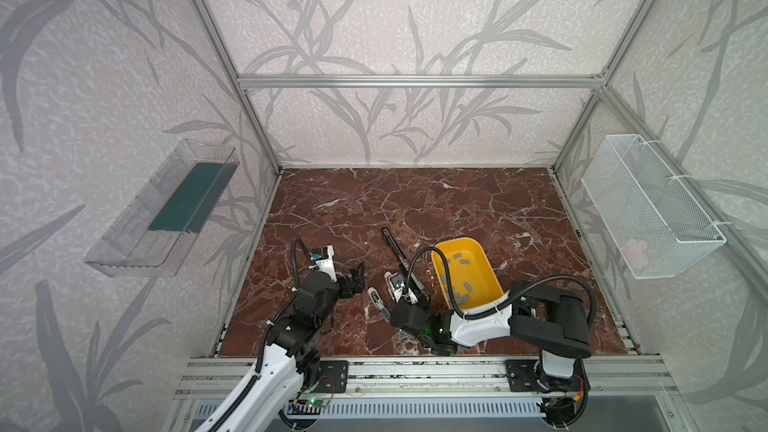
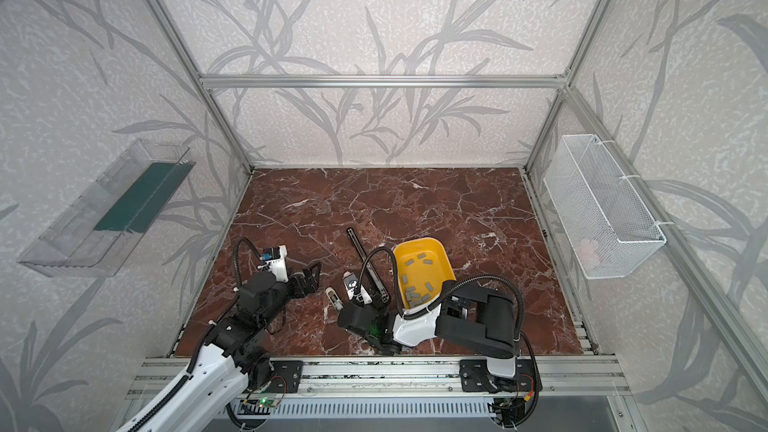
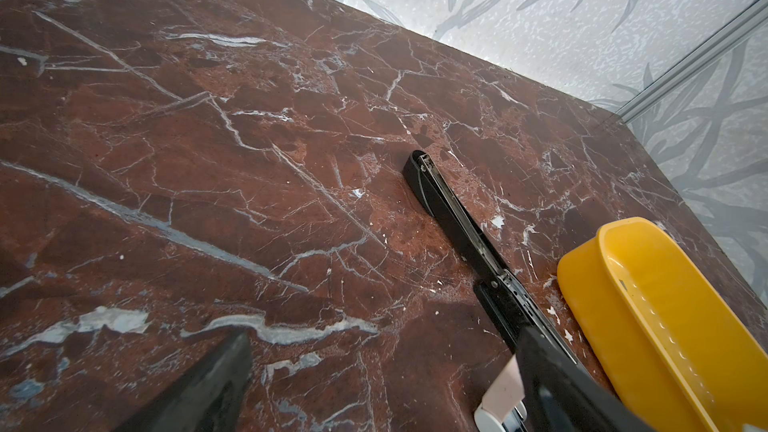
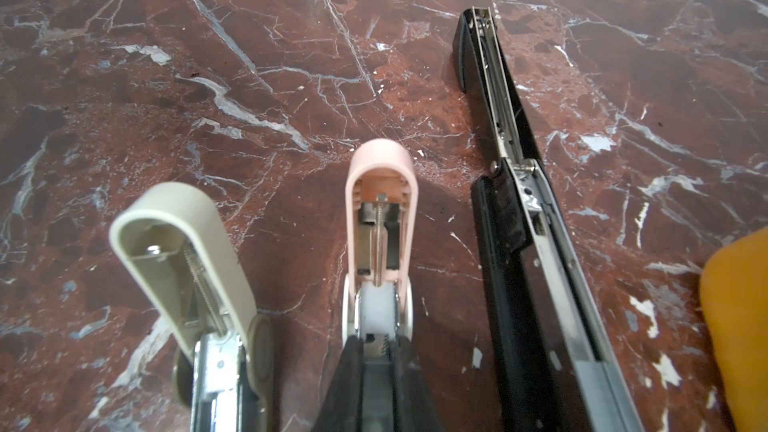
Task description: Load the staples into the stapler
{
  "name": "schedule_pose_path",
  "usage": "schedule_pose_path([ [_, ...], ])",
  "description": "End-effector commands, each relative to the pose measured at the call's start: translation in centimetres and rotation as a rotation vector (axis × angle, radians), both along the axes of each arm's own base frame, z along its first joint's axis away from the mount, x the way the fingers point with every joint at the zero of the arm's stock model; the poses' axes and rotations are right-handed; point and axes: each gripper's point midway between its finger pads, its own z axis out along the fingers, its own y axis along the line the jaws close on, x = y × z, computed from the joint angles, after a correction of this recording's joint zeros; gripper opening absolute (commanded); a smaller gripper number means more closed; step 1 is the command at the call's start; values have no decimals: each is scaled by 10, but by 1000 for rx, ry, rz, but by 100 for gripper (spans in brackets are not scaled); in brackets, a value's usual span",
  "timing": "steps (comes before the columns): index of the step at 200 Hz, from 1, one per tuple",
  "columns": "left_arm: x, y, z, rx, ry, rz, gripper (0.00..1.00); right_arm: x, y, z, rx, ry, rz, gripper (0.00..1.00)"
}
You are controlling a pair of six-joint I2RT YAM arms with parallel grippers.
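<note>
Three staplers lie opened out on the marble table: a beige one [image 4: 187,251], a pink one [image 4: 380,209] and a long black one [image 4: 515,184]. Several grey staples [image 1: 460,260] lie loose in the yellow bin [image 1: 455,239] to the right of them. My right gripper [image 4: 376,340] hovers low over the pink stapler's [image 1: 387,275] rear half. It is shut, with a flat grey strip showing between its fingers [image 4: 347,367]. My left gripper [image 1: 355,278] stands wide open and empty, left of the beige stapler [image 1: 376,299]. Its fingers [image 3: 216,380] frame bare marble.
The black stapler [image 1: 405,261] lies diagonally, close against the bin's left wall. A clear plastic tray [image 1: 166,209] hangs on the left wall and a white wire basket [image 1: 652,205] on the right wall. Aluminium posts frame the table.
</note>
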Motion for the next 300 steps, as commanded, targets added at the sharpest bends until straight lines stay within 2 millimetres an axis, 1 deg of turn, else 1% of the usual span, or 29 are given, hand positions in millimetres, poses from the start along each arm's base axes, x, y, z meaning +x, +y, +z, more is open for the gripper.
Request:
schedule_pose_path([
  [1,2,-1,6,1,-23,1,99,-2,-5,0,-25,-6,-22,8],
  [19,2,-1,6,1,-24,0,99,-4,-6,0,-27,-3,-22,11],
  [39,2,-1,7,1,-24,-1,99,-5,-5,1,-25,-2,-15,21],
  [59,2,-1,7,0,-25,1,99,-5,-2,5,-17,-3,-4,27],
  [83,2,0,7,1,-25,2,99,-6,1,20,13,-5,9,33],
  [113,2,-1,7,0,-25,0,99,-7,0,46,54,-18,13,34],
  [118,2,-1,7,-1,-25,-1,99,-7,-1,46,46,-19,14,34],
  [120,2,-1,7,-1,-26,-1,99,-6,-2,55,64,-24,13,34],
  [122,2,-1,7,-1,-25,0,99,-7,-2,59,69,-27,12,34],
  [143,2,-2,7,-3,-25,-5,99,-5,-13,84,83,-55,-7,36],
  [159,1,-2,7,-3,-25,-10,99,-2,-29,104,76,-86,-39,39],
  [172,1,-2,7,-5,-26,-11,99,4,-48,118,61,-107,-91,40],
  [180,1,-2,7,-4,-27,-10,99,9,-64,124,53,-109,-141,40],
  [190,1,-2,7,-5,-28,-10,99,17,-85,128,44,-93,-200,40],
  [202,2,-2,7,-3,-28,-6,99,28,-110,124,37,-45,-264,40],
  [211,2,0,6,2,-24,1,99,36,-126,118,21,-1,-294,40],
  [220,2,1,4,7,-15,12,99,43,-140,109,33,52,-343,38],
  [230,3,4,2,14,-4,27,99,53,-161,98,16,100,-405,36],
  [236,3,5,1,19,2,34,99,54,-166,93,6,114,-418,36],
  [239,3,6,1,23,5,38,99,61,-176,90,2,125,-453,36],
  [251,5,7,-1,32,18,47,99,69,-192,77,-8,175,-492,37],
  [281,10,6,-9,59,68,55,99,91,-207,49,-3,309,-513,37],
  [296,12,6,-12,72,87,57,99,100,-208,43,-33,319,-525,35],
  [300,13,6,-13,77,92,56,99,103,-209,43,-64,309,-512,35],
])
